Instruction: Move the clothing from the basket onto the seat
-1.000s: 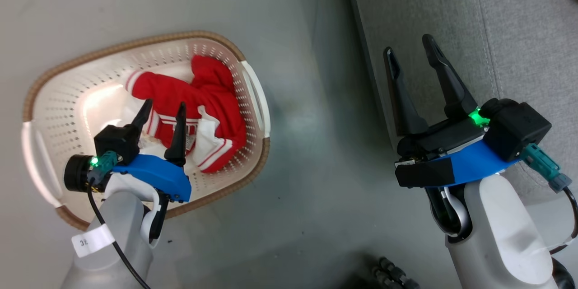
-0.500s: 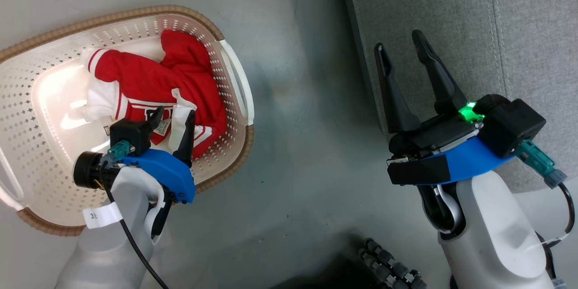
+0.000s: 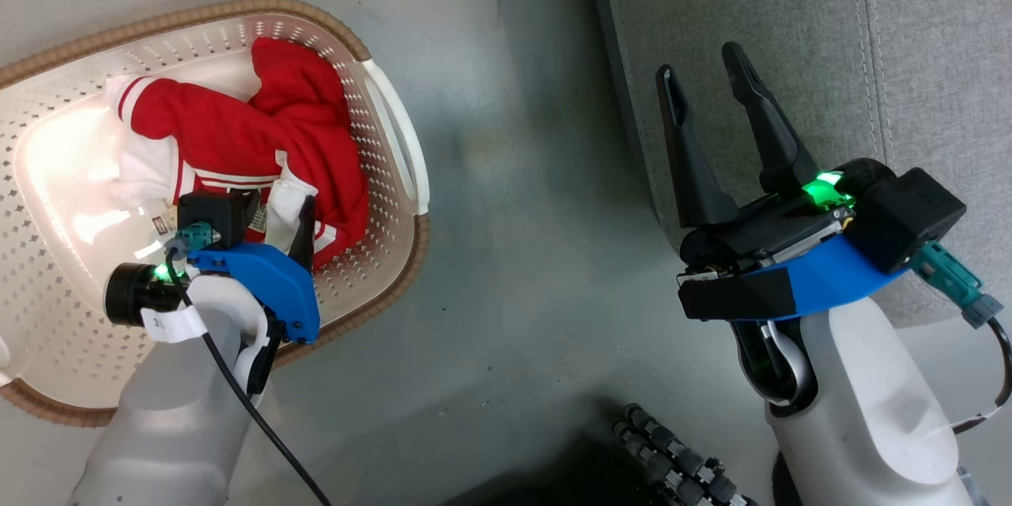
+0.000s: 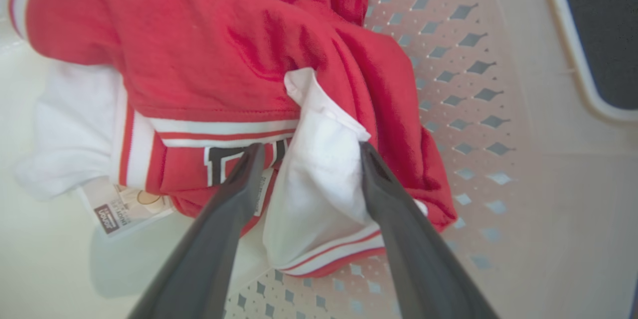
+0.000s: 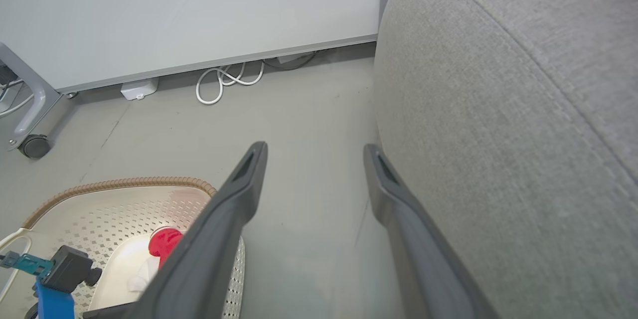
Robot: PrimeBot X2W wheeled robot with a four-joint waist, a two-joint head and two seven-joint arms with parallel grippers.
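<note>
Our left hand [image 3: 277, 209] is down inside the basket [image 3: 371, 198], its 2 fingers spread wide and clamped on nothing. From the left wrist camera we see them straddling a white fold [image 4: 319, 179] of the clothing [image 4: 224, 50]. The fold sits between the 2 fingers, and its edge meets the finger on that view's right. The other finger lies over black-and-white lettering [image 4: 219, 157]. Red cloth with white stripes is bunched ahead of the fingertips. A paper tag [image 4: 124, 204] lies off to the left of the hand on the basket's bottom. We cannot tell the 2 garments apart in the heap.

Our right hand [image 3: 699, 63] hangs well apart from the left one, jaws wide and empty, above the floor [image 3: 514, 174]. The grey seat [image 3: 791, 16] is just beside its fingers. From the right wrist camera, the seat's rounded front rises on the right of the fingers and the basket's brown rim lies low to their left. A white cable [image 5: 219, 82] is coiled on the floor far ahead of the fingertips.
</note>
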